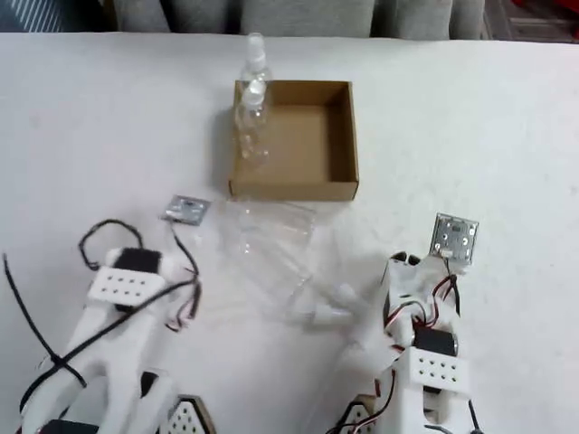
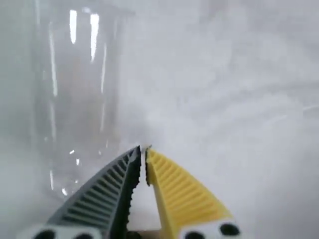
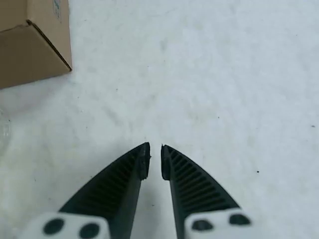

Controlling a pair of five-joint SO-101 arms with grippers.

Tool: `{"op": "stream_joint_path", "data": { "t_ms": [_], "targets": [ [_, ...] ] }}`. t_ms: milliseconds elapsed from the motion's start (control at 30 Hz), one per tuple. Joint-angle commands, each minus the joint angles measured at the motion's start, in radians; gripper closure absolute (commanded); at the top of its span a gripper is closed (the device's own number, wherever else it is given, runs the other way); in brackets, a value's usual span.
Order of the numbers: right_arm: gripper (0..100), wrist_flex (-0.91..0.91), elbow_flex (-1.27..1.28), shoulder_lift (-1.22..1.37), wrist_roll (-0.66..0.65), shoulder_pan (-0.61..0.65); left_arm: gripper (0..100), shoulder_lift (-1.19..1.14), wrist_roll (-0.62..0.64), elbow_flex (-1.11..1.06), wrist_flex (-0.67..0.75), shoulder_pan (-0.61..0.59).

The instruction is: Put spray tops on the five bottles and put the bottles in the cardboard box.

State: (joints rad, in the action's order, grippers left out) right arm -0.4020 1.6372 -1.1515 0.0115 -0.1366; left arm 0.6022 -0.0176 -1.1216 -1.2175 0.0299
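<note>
The cardboard box (image 1: 339, 136) sits open at the far middle of the white table (image 1: 90, 136), with 2 capped bottles (image 1: 251, 113) at its left wall. Clear bottles (image 1: 267, 231) lie just in front of it, a loose spray top (image 1: 327, 312) nearer the arms. The left gripper (image 2: 145, 152) is pressed together, empty, beside a clear bottle (image 2: 75, 99). The right gripper (image 3: 155, 160) is nearly closed on nothing.
</note>
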Motion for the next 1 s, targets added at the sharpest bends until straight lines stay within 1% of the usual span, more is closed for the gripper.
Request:
{"op": "stream_joint_path", "data": {
  "t_ms": [0, 200, 300, 467, 700, 800, 967],
  "targets": [
    [98.4, 0.021, -0.006, -0.002, -0.011, -0.010, 98, -0.004, -0.095, 0.006, 0.021, -0.148],
    [98.4, 0.021, -0.006, -0.002, -0.011, -0.010, 98, -0.007, -0.157, 0.009, 0.021, -0.289],
    [98.4, 0.019, -0.006, -0.002, -0.011, -0.010, 98, -0.056, -0.161, 0.023, 0.025, -0.346],
    [98.4, 0.019, -0.006, -0.002, -0.011, -0.010, 98, -0.263, -0.250, 0.100, 0.023, -0.453],
    [98.4, 0.019, -0.006, -0.002, -0.011, -0.010, 98, -0.547, -0.252, 0.336, 0.020, -0.608],
    [98.4, 0.019, -0.006, -0.002, -0.011, -0.010, 98, -0.621, -0.230, 0.453, 0.018, -0.650],
    [98.4, 0.019, -0.006, -0.002, -0.011, -0.010, 98, -0.705, -0.052, 0.651, 0.028, -0.661]
  ]
}}
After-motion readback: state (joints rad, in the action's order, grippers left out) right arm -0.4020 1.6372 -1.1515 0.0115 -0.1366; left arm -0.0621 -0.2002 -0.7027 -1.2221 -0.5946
